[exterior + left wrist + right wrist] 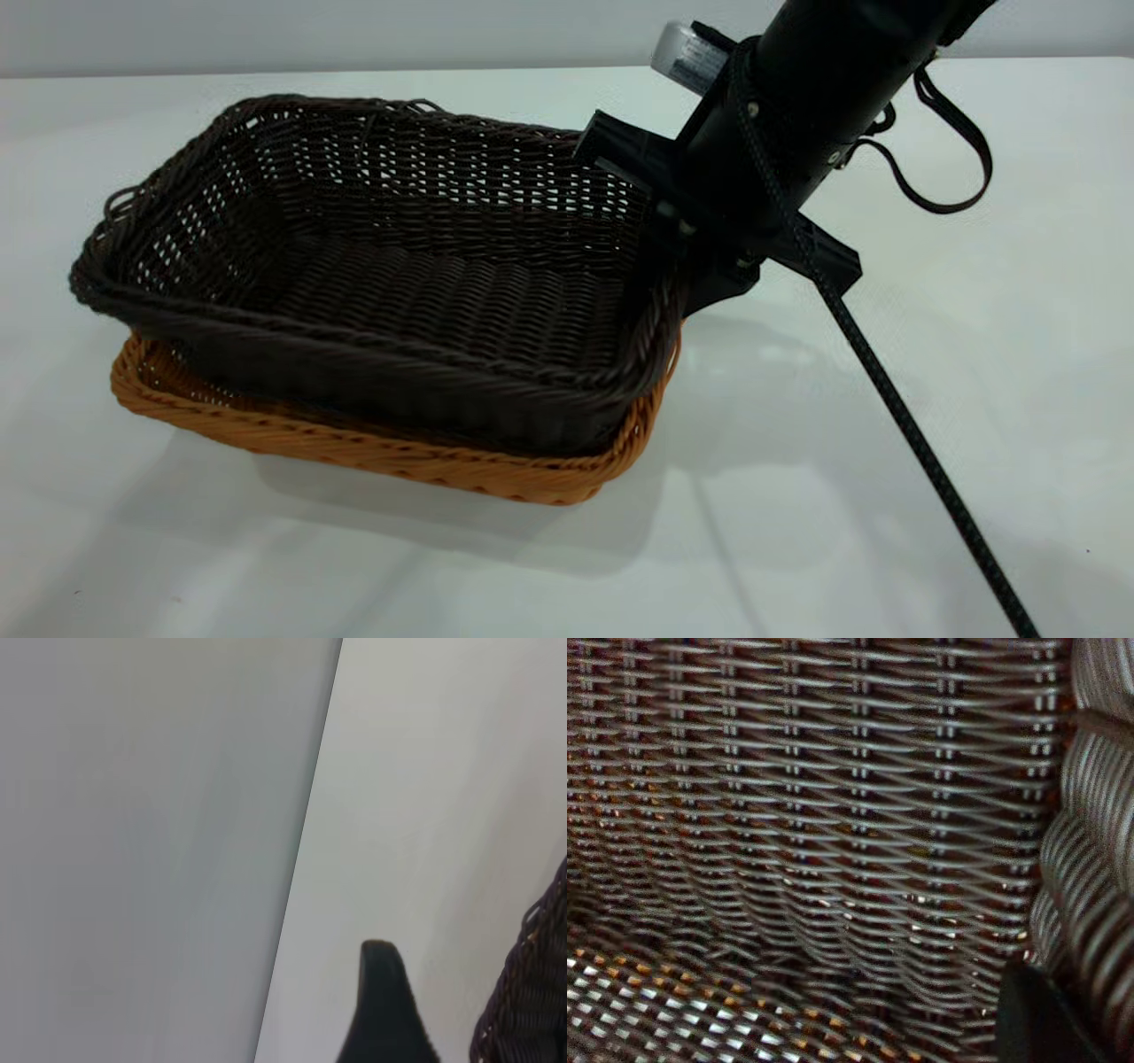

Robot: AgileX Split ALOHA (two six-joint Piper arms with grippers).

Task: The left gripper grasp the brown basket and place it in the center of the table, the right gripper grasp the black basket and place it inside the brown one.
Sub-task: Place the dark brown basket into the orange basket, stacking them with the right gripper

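Note:
The black basket (372, 292) sits inside the brown basket (372, 447) near the middle of the table (886, 425). It is tilted, with its left end higher, and the brown rim shows below it along the front. My right gripper (673, 257) is at the black basket's right rim and is shut on it. In the right wrist view the dark weave (833, 815) fills the picture, with one of the fingers (1036, 1019) against the rim. My left gripper is outside the exterior view. Its wrist view shows one of its fingers (385, 1010) over the table, apart from the black basket's edge (532, 1010).
The right arm's cable (912, 443) slants down to the front right over the table, and a strap loop (957, 151) hangs by the arm. White tabletop lies on all sides of the baskets. A grey wall (142, 850) shows beyond the table's edge.

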